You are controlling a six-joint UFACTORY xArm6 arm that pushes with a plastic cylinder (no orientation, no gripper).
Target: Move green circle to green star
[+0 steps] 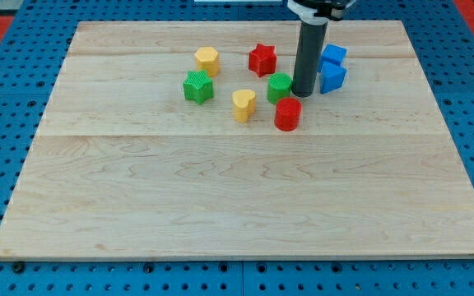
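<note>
The rod is seen standing among the cluster at the view's top, and my tip (304,93) is planted just at the view's right of the green circle (279,86), touching it or very nearly so. No claw is fitted here, so nothing can be said to be apart, together or clamped; only a bare rod is carried.

The green circle is found on the wooden surface (237,205), between the red star (262,59) above it and the red cylinder (287,114) below it. The green star (197,86) is placed well to the view's left, with the yellow heart (243,104) lying close under the straight path and the yellow hexagon (207,60) above it.

A good push, it is judged, is made from this very side, straight toward the view's left, with the tip kept behind the circle's middle so that it is not spun off course. The yellow heart is likely to be clipped if the line sags downward.

No heading can be given for the circle: it is round, upright, and no long axis is shown.
</note>
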